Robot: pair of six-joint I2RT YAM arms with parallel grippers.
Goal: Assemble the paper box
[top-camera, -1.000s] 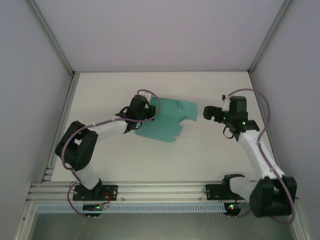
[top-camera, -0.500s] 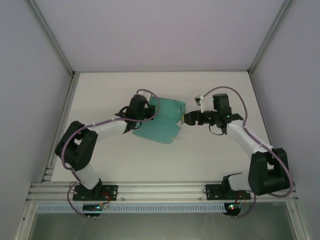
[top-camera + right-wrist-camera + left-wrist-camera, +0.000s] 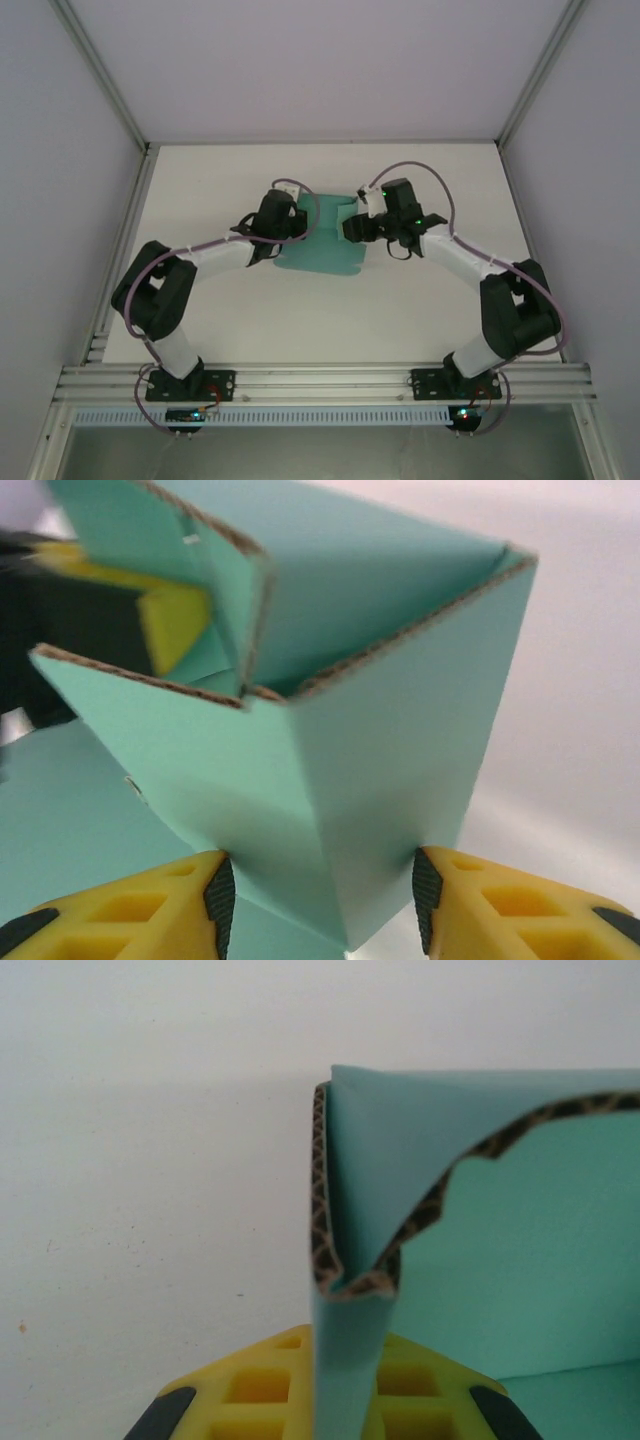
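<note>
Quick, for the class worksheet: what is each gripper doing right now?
Left gripper: closed on the paper box.
Right gripper: jaws either side of the box's corner; grip cannot be told.

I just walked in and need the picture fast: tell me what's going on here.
Two robot arms are folding a teal paper box on the white table. The left gripper has its jaws shut on one raised card wall. The right gripper has its jaws on either side of a folded-up corner, pads apparently against the card. The box is half formed: some walls stand, other panels lie flat on the table.
</note>
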